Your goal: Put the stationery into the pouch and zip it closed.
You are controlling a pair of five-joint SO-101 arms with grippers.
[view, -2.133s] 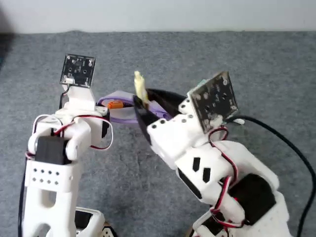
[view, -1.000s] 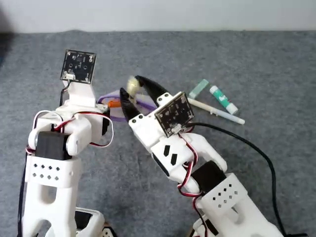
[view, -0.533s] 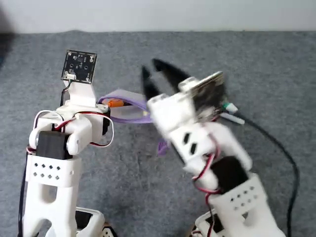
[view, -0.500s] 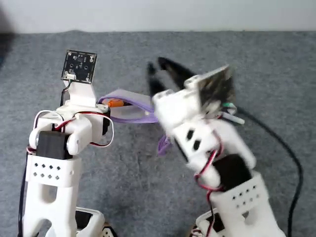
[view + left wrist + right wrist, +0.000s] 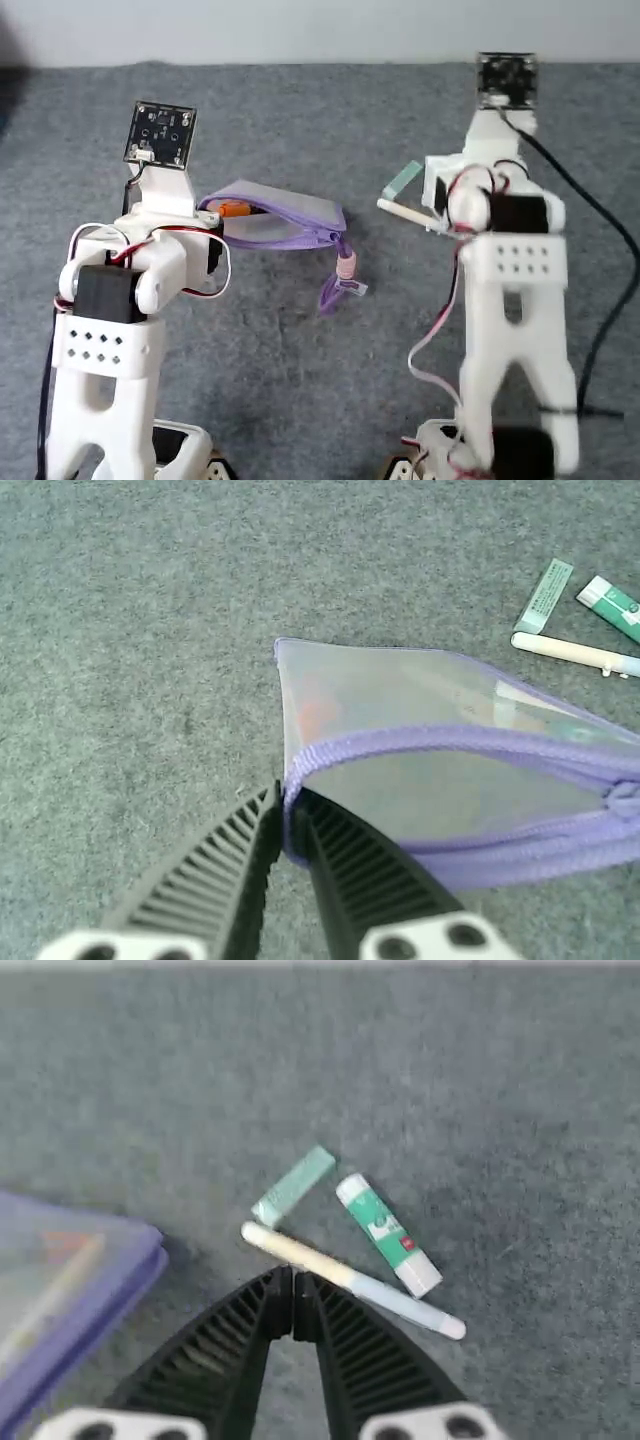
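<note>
The purple see-through pouch [image 5: 285, 222] is held up over mid-table with its zip open and its strap [image 5: 340, 282] trailing toward the front. My left gripper [image 5: 285, 825] is shut on the pouch's zip-edge corner [image 5: 295, 780]. An orange item [image 5: 232, 210] shows inside the pouch. A pen [image 5: 350, 1278], a green-and-white glue stick [image 5: 388, 1232] and a flat green strip [image 5: 293, 1185] lie on the mat beside the pouch [image 5: 70, 1280]. My right gripper [image 5: 293, 1310] hangs shut well above the pen, holding nothing. In the high view the right arm covers the glue stick and part of the pen [image 5: 405, 210].
Grey carpet-like mat [image 5: 300, 120] covers the table up to a pale wall at the back. Open mat lies behind the pouch and in front of it between the two arm bases.
The right arm swung from over the pouch back to the right, above the loose stationery. Its open fingers closed, and the yellowish item it held is gone from them. The left arm kept still.
</note>
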